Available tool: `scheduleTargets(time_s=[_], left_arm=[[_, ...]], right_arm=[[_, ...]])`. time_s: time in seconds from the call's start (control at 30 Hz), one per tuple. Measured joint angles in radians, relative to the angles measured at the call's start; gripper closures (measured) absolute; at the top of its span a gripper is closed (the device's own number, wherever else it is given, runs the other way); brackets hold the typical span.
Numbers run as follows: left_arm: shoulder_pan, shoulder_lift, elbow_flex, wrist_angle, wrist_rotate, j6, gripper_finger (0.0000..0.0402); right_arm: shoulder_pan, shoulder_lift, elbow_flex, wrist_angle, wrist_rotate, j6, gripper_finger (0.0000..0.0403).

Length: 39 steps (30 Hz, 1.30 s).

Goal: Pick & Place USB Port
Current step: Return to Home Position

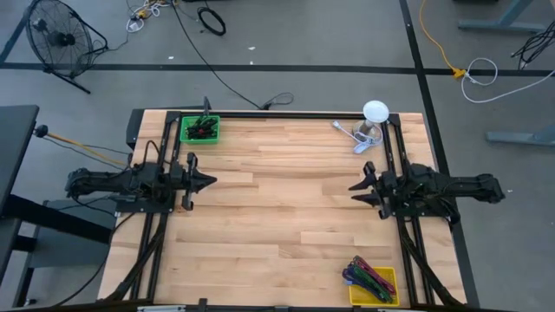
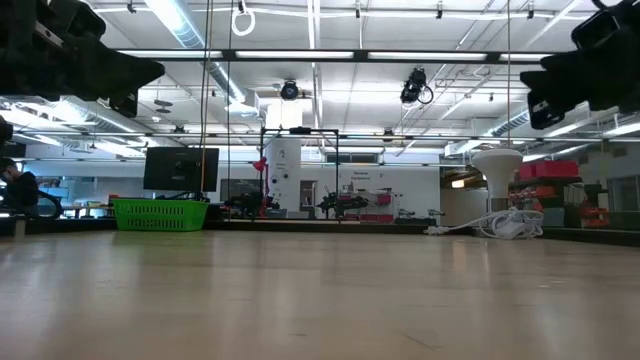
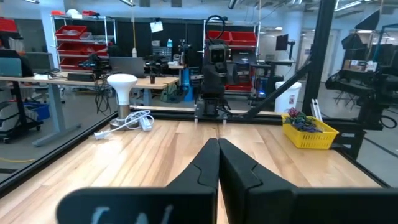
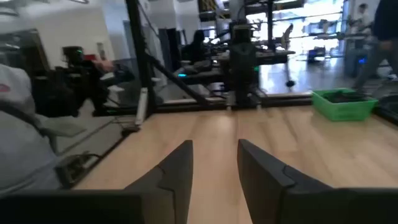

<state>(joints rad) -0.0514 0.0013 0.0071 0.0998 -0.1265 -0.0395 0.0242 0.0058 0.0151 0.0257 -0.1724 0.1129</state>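
My left gripper (image 1: 211, 181) hovers over the table's left side, pointing toward the middle; its fingers (image 3: 218, 152) are shut on nothing. My right gripper (image 1: 354, 189) hovers over the right side, facing it, with its fingers (image 4: 214, 155) open and nothing between them. A green basket (image 1: 199, 129) holding small dark parts stands on the table at the far left. A yellow basket (image 1: 375, 282) of coloured cables stands at the near right. I cannot pick out a single USB port in either basket.
A white mushroom-shaped lamp (image 1: 374, 113) with a white cable (image 1: 349, 132) stands at the far right, near the right arm's frame. Black frame rails (image 1: 401, 165) run along both sides. Bare wooden tabletop (image 1: 282, 208) lies between the two grippers.
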Motion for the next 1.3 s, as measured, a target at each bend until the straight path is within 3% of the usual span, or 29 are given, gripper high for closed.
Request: scheduleTargets(time_s=[0.27,0.57,1.1,1.2,1.3], left_arm=[[-0.026,0.000,0.000,0.000,0.000,0.000,0.0394],[-0.031,0.000,0.000,0.000,0.000,0.000,0.0394],[-0.030,0.000,0.000,-0.033,0.001,-0.024,0.0394],[-0.030,0.000,0.000,-0.057,0.029,-0.049,0.0394],[-0.030,0.000,0.001,-0.072,0.121,-0.030,0.0394]], right_arm=[[0.000,0.016,0.000,0.006,0.033,-0.177,0.0276],[0.000,0.016,0.000,0.007,0.033,-0.090,0.0276],[0.000,0.016,0.001,0.007,0.033,-0.095,0.0276],[0.000,0.016,0.001,0.007,0.033,-0.095,0.0276],[0.000,0.016,0.001,0.007,0.033,-0.095,0.0276]])
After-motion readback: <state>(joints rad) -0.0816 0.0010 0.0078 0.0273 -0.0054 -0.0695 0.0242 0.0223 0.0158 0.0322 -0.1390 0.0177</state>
